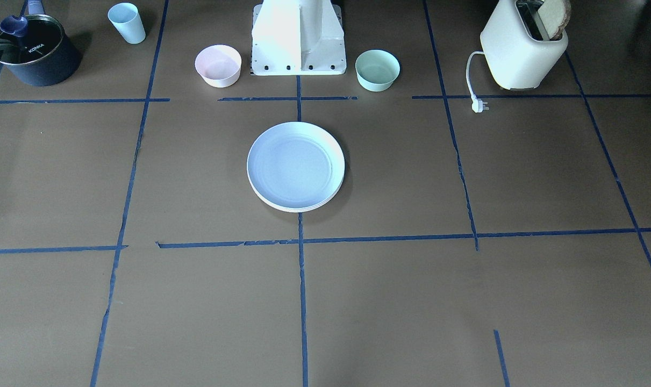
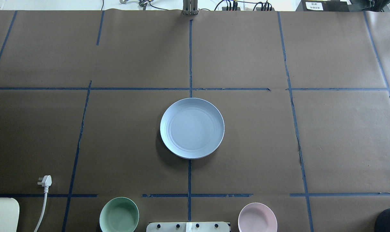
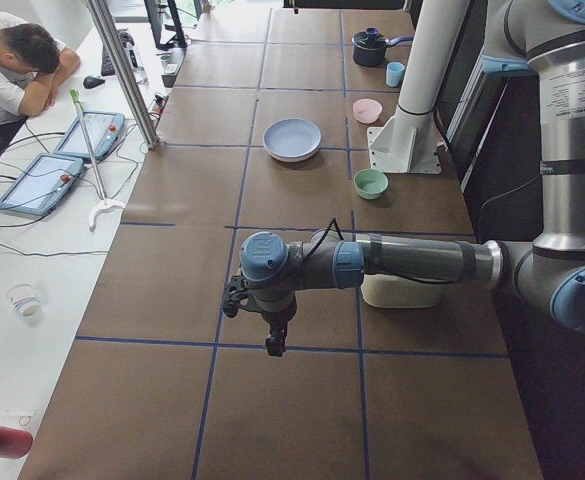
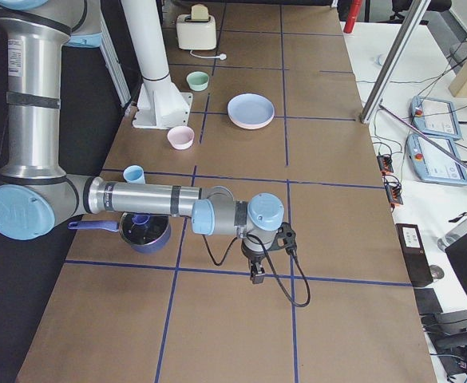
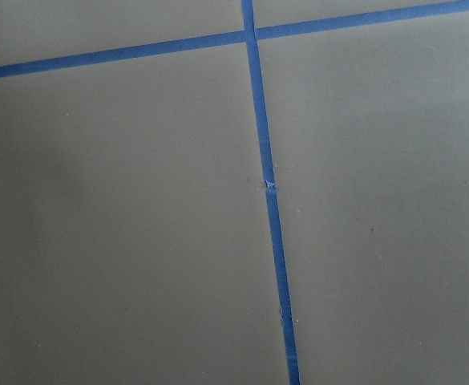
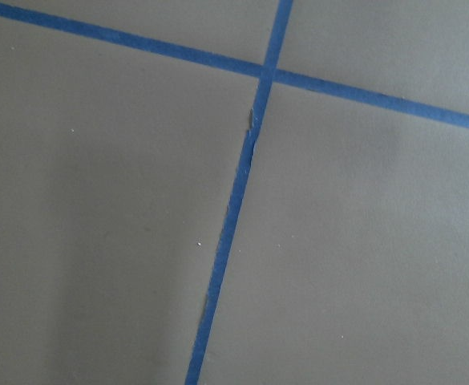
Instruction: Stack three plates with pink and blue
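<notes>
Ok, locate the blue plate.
Overhead view: blue plate at table centre, topping the stack on the tape line, beyond the green bowl and pink bowl.

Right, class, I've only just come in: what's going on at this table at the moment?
Nothing is being handled right now. The stack of plates sits mid-table, the blue plate on top with paler rims showing beneath it. The left arm and right arm hang over bare table at opposite ends, neither touching a plate.
</notes>
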Controlling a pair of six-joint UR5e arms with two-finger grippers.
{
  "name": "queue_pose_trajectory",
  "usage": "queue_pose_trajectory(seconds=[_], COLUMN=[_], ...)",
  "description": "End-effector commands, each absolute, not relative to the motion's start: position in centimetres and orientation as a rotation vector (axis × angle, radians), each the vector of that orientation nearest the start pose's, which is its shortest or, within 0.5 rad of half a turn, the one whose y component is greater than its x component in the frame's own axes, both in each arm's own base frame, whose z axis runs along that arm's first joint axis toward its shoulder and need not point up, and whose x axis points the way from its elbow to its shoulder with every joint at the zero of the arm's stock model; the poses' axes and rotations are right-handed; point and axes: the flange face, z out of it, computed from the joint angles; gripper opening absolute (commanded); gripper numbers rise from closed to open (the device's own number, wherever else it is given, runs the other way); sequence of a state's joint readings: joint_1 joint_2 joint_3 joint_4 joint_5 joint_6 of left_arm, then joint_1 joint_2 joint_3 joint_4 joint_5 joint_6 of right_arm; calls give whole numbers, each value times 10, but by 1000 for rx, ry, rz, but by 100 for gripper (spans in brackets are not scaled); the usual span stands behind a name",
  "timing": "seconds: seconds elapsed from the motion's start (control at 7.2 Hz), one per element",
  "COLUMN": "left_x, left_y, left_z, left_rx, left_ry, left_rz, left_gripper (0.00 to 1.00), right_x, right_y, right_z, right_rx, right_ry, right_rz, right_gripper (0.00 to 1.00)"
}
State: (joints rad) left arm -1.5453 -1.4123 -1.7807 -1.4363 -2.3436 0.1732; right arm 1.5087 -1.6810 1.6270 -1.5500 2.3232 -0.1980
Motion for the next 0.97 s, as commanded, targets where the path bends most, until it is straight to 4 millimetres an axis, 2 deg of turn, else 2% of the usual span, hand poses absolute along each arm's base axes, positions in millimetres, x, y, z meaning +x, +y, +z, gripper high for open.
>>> queue_pose_trajectory(seconds=[0.0, 0.42, 0.56, 0.69, 0.83], left_x=[-55, -55, -61, -65, -70], left_y=[-409, -399, -385, -372, -372], left_z=[644, 654, 644, 632, 637], left_rx=[-30, -52, -29, -10, -21], left_ry=[773, 774, 772, 737, 669], left_rz=[152, 143, 139, 142, 146], left_gripper=[100, 100, 100, 100, 100], right_x=[40, 39, 39, 39, 39], right_y=[-432, -430, -440, -442, -438], right_z=[695, 707, 711, 714, 717], right_rx=[-8, -33, -31, -25, -31], right_ry=[-758, -760, -759, -759, -762], right_rz=[-219, -210, -208, -208, -206], right_gripper=[100, 100, 100, 100, 100])
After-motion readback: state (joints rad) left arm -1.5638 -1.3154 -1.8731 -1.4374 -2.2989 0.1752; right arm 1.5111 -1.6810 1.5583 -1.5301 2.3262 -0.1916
